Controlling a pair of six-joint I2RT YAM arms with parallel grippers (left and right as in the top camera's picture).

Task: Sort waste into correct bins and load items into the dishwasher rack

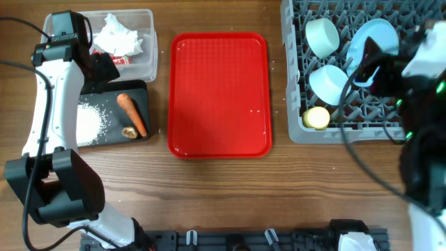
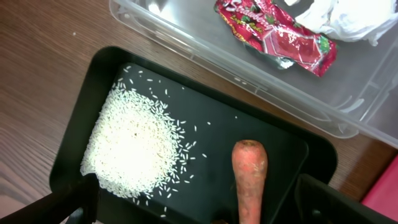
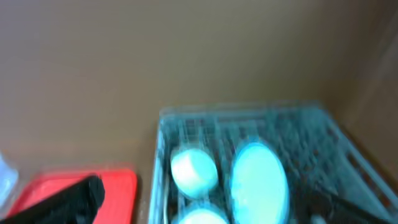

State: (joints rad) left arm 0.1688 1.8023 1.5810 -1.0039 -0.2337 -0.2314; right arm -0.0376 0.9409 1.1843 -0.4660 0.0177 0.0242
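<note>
Left arm reaches up the table's left side; left gripper [image 2: 200, 209] spread wide, holding nothing, above the black tray [image 1: 139, 94] with rice [image 1: 88, 124] and carrot [image 1: 131, 111]; napkin [image 1: 118, 35] and wrapper [image 2: 277, 34] lie in the clear tub [image 1: 148, 42] just beyond; red tray [image 1: 219, 94] mid-table, gaps either side; right gripper [image 1: 368, 64], wide and unladen, hovers over the dishwasher rack [image 1: 296, 84] beside the plate [image 1: 376, 35].

No text, number or brand can be read in any view. The only print is on the wrapper [image 2: 273, 34] lying in the tub [image 2: 205, 53]. It shows white and green marks on red, with pale strokes like lettering near its upper end, but the foil is too crumpled to make out any letter.
</note>
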